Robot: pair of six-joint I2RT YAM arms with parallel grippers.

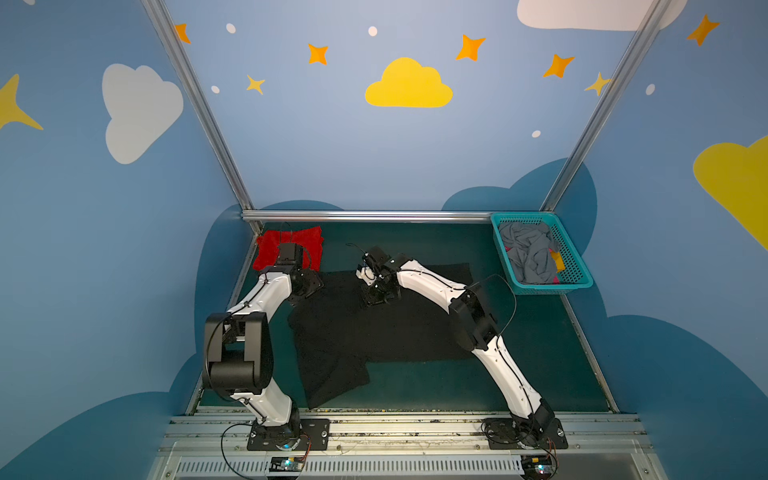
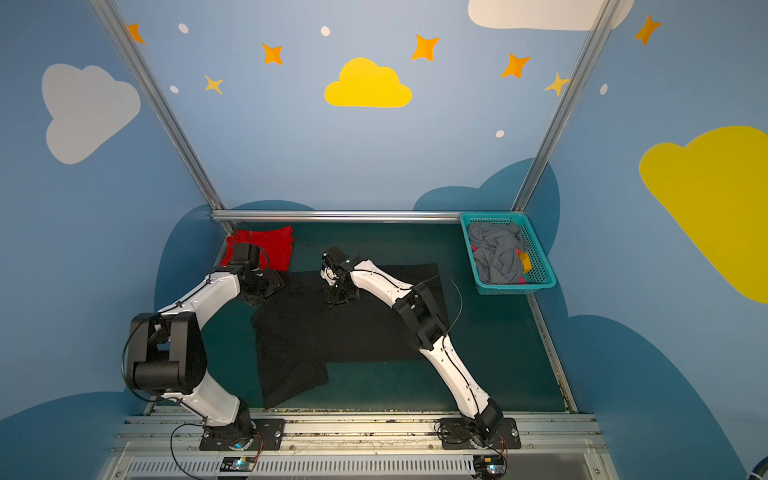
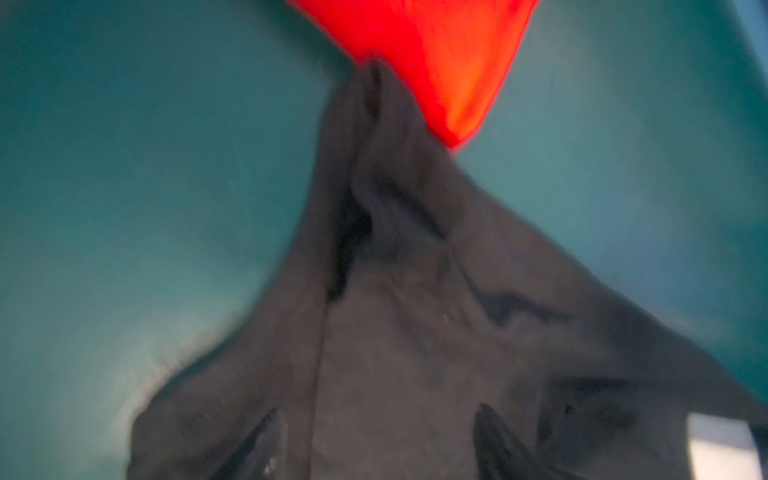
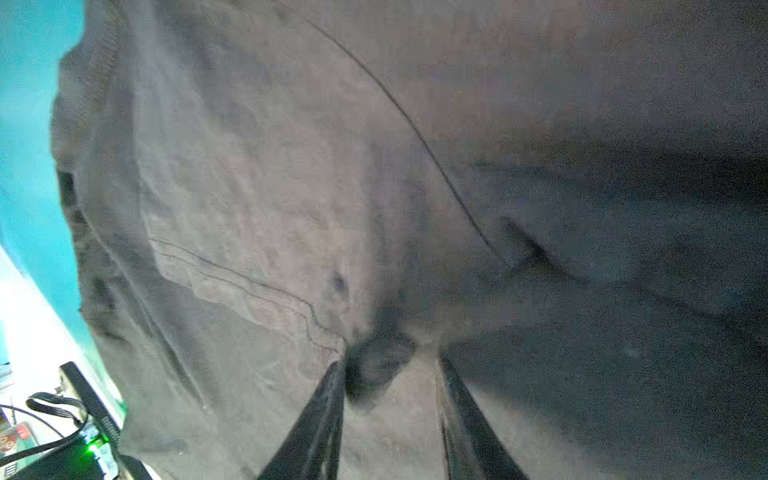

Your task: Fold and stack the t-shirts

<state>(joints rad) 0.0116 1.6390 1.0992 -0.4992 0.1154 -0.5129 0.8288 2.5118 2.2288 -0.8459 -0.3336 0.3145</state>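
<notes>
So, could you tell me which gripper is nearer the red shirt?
Left. The left gripper sits by the red shirt's near edge; the right gripper is over the black shirt, farther off.

White-and-black left arm (image 1: 266, 299) bent, elbow high behind its claw; black two-finger left gripper (image 3: 376, 415) w/ jaws apart. Right arm (image 1: 430, 283) stretched fwd; right gripper (image 4: 390, 374) jaws parted.

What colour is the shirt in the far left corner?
The shirt is plain bright red, no print visible. It shows best in a top view.
</notes>
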